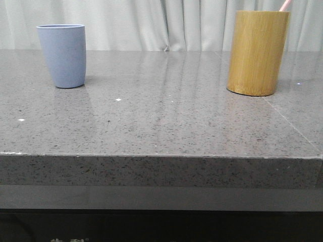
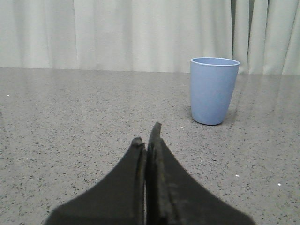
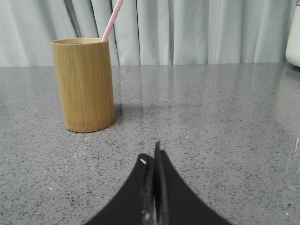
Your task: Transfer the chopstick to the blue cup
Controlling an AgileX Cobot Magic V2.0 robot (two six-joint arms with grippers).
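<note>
The blue cup (image 1: 62,55) stands upright at the table's far left, and the left wrist view also has the blue cup (image 2: 213,90). A pale pink chopstick (image 1: 285,5) pokes out of the bamboo holder (image 1: 257,52) at the far right; most of its length is hidden inside. In the right wrist view the chopstick (image 3: 112,20) leans out of the holder (image 3: 85,84). My left gripper (image 2: 147,135) hovers low over bare stone, shut and empty, short of the cup. My right gripper (image 3: 151,153) is shut and empty, well short of the holder.
The grey speckled stone table (image 1: 161,126) has its front edge near the camera. Pale curtains (image 1: 166,22) hang behind it. A white object (image 3: 293,40) sits at the table's far edge in the right wrist view.
</note>
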